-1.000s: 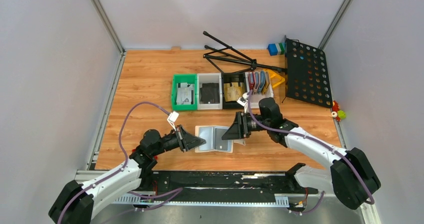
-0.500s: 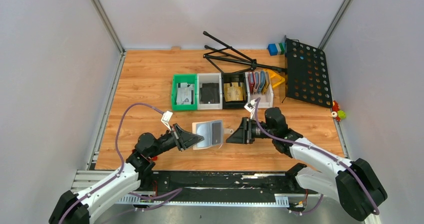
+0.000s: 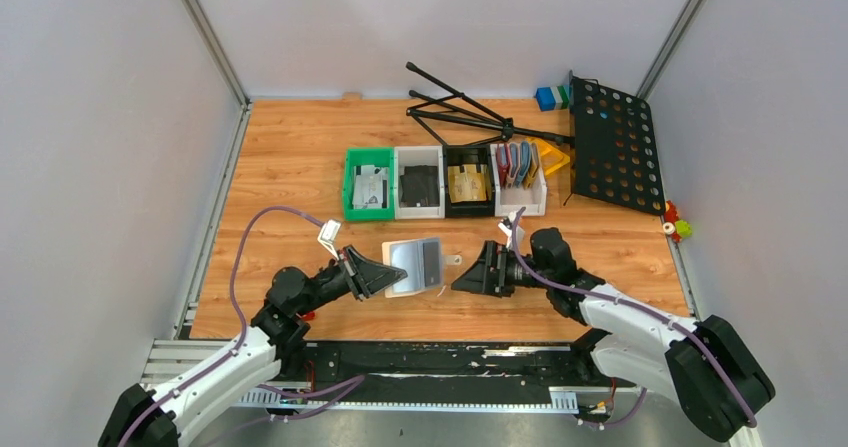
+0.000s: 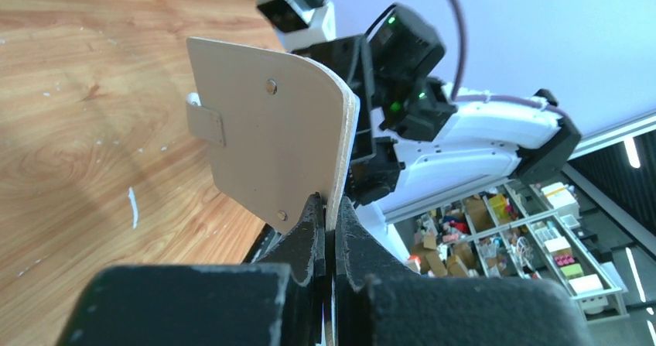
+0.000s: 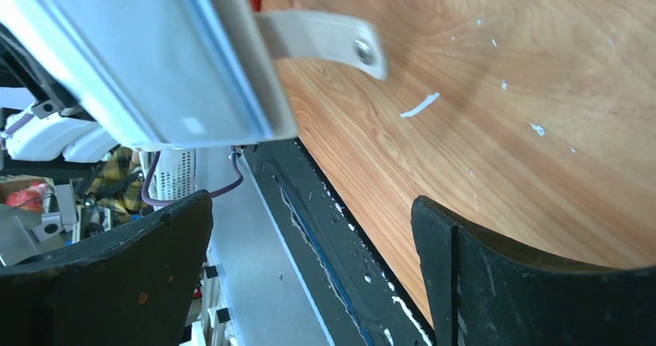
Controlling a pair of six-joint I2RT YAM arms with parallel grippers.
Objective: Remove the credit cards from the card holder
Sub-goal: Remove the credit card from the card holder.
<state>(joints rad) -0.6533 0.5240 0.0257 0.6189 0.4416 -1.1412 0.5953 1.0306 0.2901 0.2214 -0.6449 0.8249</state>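
Note:
My left gripper (image 3: 398, 280) is shut on the lower edge of the pale card holder (image 3: 415, 265) and holds it up off the table, tilted. In the left wrist view its beige back (image 4: 271, 129) rises from my pinched fingertips (image 4: 331, 216). One dark credit card (image 3: 432, 260) shows in a pocket on its right half. The closing tab (image 3: 452, 261) sticks out toward my right gripper (image 3: 464, 276), which stands wide open just right of the holder with nothing in it. From the right wrist the holder (image 5: 155, 59) and tab (image 5: 325, 36) sit above the spread gripper (image 5: 309, 234).
A row of bins stands behind: green (image 3: 352, 182), white (image 3: 419, 152), black (image 3: 467, 151), and a white one with several upright wallets (image 3: 520, 167). A black perforated stand plate (image 3: 615, 145) and its folded legs (image 3: 460, 112) lie at back right. The table's front edge (image 3: 400, 339) is close below.
The holder was already held up open off the table; my left gripper has lifted it a little higher. My right gripper has drawn back to the right, away from the holder, and opened wide.

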